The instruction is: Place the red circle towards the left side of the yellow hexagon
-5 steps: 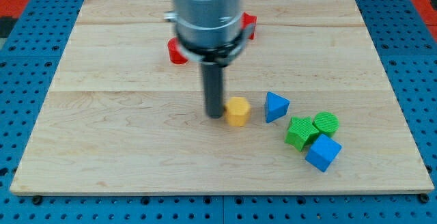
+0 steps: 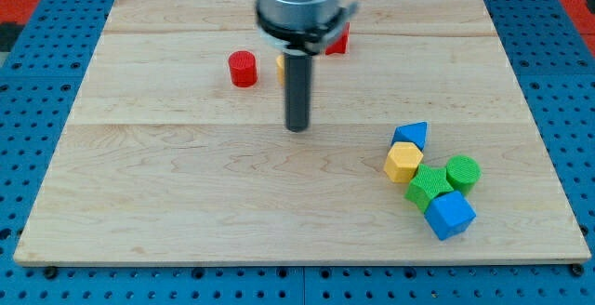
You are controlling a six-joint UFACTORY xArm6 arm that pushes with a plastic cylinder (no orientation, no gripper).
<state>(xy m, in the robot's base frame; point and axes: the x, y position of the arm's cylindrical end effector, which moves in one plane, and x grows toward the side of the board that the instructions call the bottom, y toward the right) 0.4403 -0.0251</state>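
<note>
The red circle [image 2: 243,68], a short red cylinder, stands on the wooden board [image 2: 167,193] at the upper left of centre. The yellow hexagon [image 2: 403,163] lies at the right, touching a blue triangle [image 2: 412,136] above it and a green block [image 2: 429,187] below it. My tip [image 2: 297,127] rests on the board near the centre, right of and below the red circle, and well to the left of the yellow hexagon, touching no block.
A green cylinder [image 2: 462,172] and a blue cube [image 2: 450,215] complete the cluster at the right. Another red block [image 2: 336,38] and a yellow block [image 2: 281,66] sit near the view's top, partly hidden behind the arm.
The yellow hexagon has moved right into the cluster, and the blue triangle has shifted right too. My tip has moved level and away from the hexagon. The red circle now shows fully.
</note>
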